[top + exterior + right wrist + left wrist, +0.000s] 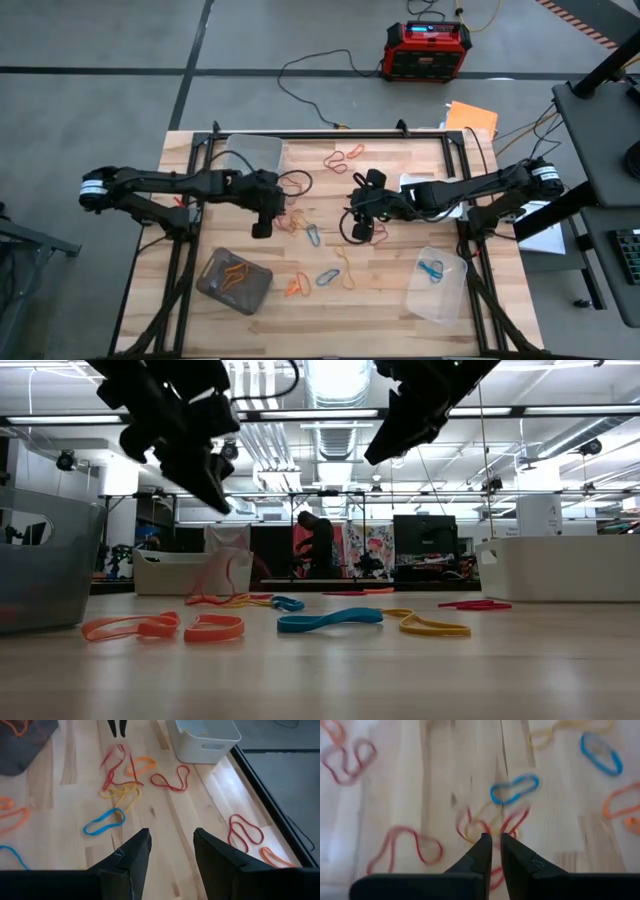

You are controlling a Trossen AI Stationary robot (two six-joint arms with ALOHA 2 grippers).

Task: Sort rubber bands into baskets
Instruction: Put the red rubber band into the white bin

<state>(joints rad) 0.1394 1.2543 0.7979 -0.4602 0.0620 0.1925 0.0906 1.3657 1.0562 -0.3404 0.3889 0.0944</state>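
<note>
Rubber bands lie loose on the wooden table: a red, yellow and blue tangle (300,225) at the middle, red and orange ones (345,158) farther back, orange, blue and yellow ones (318,278) nearer. My left gripper (262,229) hangs shut above the tangle (492,822), well clear of the table in the low view (215,495). My right gripper (358,226) is open and empty above bare wood (172,842), right of the tangle. The smoky tub (234,281) holds orange bands and the near-right clear tub (436,285) a blue one.
A clear tub (253,152) stands at the far left and shows pale in the right wrist view (202,737). A white tub (415,184) lies partly under my right arm. Black frame rails (330,135) edge the table. A red-and-black box (428,50) stands on the floor beyond.
</note>
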